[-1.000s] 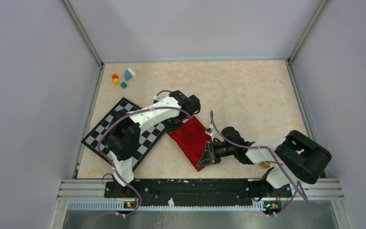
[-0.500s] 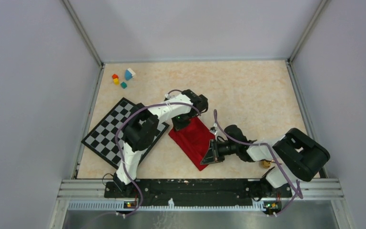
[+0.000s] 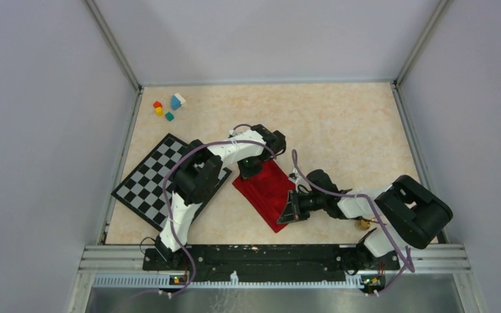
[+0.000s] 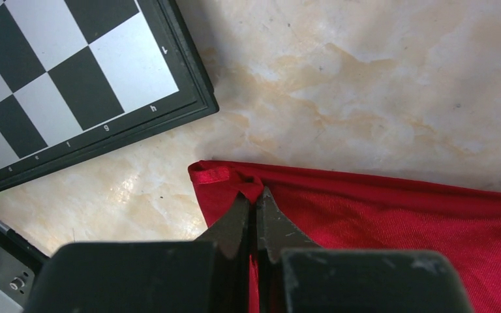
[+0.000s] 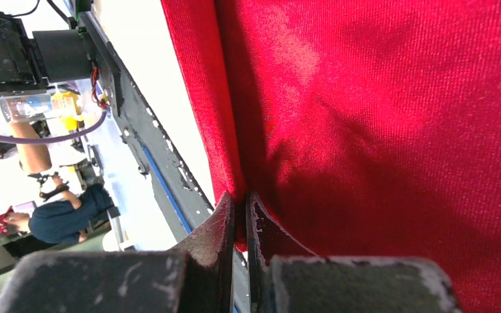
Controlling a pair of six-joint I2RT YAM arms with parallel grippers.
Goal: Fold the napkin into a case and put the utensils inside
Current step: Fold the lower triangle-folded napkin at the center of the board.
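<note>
2 pairs of jaws pinch opposite napkin (image 3: pixel 267 189) ends between their tips; folding underway, nothing inserted yet.

The far middle and far right stretches of the beige marbled table (image 3: pixel 346 124) lie bare up to the plain grey walls (image 3: pixel 470 117), leaving open passage there. On the left, the black-and-white checkered board (image 3: pixel 140 186) with its raised dark rim and the small coloured blocks (image 3: pixel 168 107) in the far-left corner take up room, and the white left arm (image 3: pixel 199 179) arches over the board's right part. The right arm (image 3: pixel 359 207) lies low across the near right, and the flat red cloth napkin (image 3: pixel 267 189) fills the middle between them.
</note>
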